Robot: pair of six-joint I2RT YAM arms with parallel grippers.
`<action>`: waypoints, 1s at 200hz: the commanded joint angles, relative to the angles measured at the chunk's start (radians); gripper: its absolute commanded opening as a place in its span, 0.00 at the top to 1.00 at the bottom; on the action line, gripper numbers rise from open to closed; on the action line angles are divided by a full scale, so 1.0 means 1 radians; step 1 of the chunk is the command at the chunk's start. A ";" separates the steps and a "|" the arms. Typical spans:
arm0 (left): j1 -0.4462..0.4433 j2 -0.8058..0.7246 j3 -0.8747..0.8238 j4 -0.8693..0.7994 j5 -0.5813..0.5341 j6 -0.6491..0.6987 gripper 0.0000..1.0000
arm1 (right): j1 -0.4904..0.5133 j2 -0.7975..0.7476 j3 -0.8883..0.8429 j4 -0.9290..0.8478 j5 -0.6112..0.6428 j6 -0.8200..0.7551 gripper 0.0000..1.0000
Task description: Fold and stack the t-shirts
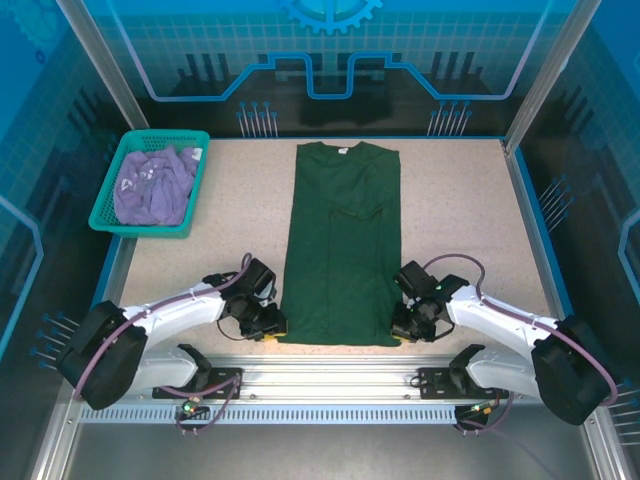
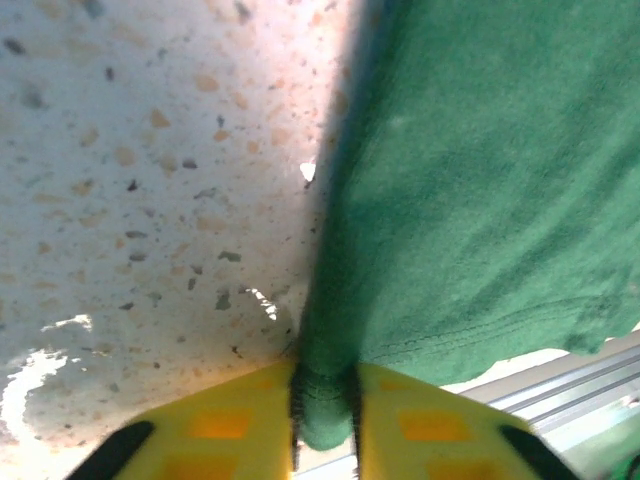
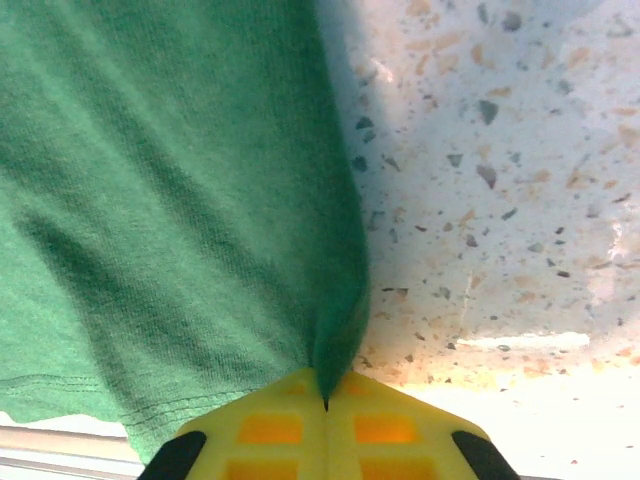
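The left hand (image 2: 325, 390) and right hand (image 3: 325, 388) each clamp a near hem corner of the dark green t-shirt (image 1: 342, 250); a shallow pinch might slip during lifting.

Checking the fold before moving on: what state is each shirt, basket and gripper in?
green t-shirt: flat, sides folded in
teal basket: upright
lavender t-shirt: crumpled inside teal basket
left gripper: shut on green t-shirt's hem corner
right gripper: shut on other hem corner
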 commanded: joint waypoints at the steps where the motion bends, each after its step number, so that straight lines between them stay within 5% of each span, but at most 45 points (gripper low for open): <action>1: -0.010 0.031 0.034 0.013 0.002 0.021 0.86 | 0.013 0.007 0.047 -0.053 0.031 -0.005 0.99; 31: -0.023 0.062 0.067 -0.026 -0.027 0.047 1.00 | 0.012 0.027 0.078 -0.090 0.053 -0.008 1.00; 147: -0.129 -0.118 0.079 -0.233 0.018 -0.003 1.00 | 0.187 -0.039 0.030 -0.167 0.070 0.157 1.00; 200: -0.020 -0.065 0.289 -0.286 0.017 0.051 1.00 | -0.002 -0.066 0.254 -0.299 0.112 0.051 1.00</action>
